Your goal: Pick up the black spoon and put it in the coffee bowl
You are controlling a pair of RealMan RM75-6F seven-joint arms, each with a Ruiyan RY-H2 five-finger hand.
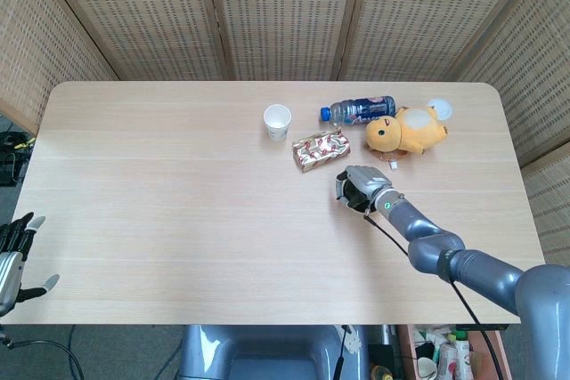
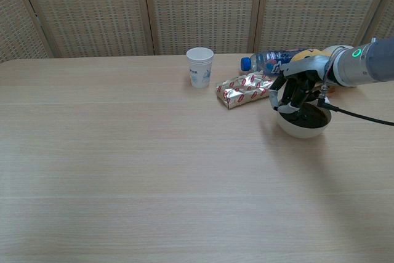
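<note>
The coffee bowl (image 2: 303,125), white with dark liquid inside, stands right of the table's centre. In the head view only its rim (image 1: 341,190) shows under the hand. My right hand (image 2: 294,91) (image 1: 361,186) reaches into the bowl's left side with its fingers curled downward. They appear to grip the black spoon, which is mostly hidden among the dark fingers. No spoon lies on the table. My left hand (image 1: 12,251) hangs off the table's near left corner, fingers apart and holding nothing.
A foil snack pack (image 2: 245,89) lies just left of the bowl. Behind it are a paper cup (image 2: 199,66), a lying bottle (image 2: 271,60) and an orange plush toy (image 1: 405,131). Woven screens close off the back.
</note>
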